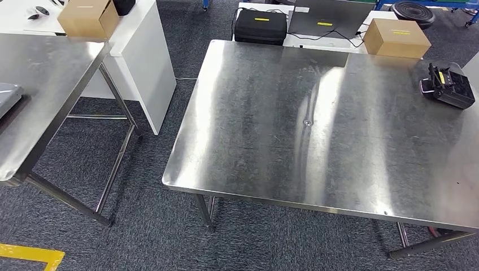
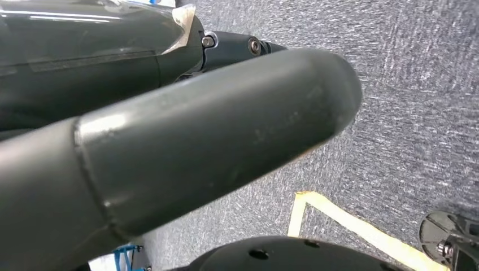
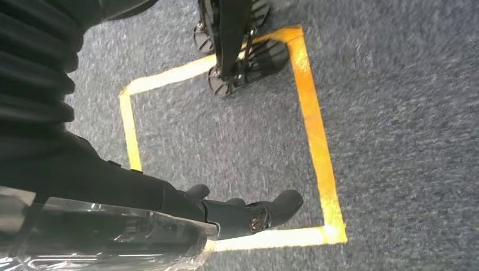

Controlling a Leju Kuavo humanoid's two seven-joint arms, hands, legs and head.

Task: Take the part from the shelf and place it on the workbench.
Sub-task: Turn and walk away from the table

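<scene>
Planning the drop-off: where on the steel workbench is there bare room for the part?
The workbench is bare across its middle, left side and near edge. Crowding is only at the far right, where a black device sits, with a cardboard box just beyond the far edge.

This is a workshop or robotics test lab rather than a home. A bare stainless-steel workbench [image 1: 316, 130] on plain metal legs stands on grey industrial carpet [image 1: 152, 164], with a second steel table [image 1: 39, 84] just beside it across a narrow aisle. Yellow tape lines [image 3: 313, 130] mark out a square on the floor. Behind the workbench's far edge, a white desk [image 1: 305, 39] carries a black equipment case [image 1: 260, 25], a laptop [image 1: 327, 20] with cables and a cardboard box [image 1: 395, 38]. A black remote controller [image 1: 449, 86] lies near the workbench's far right corner.
</scene>
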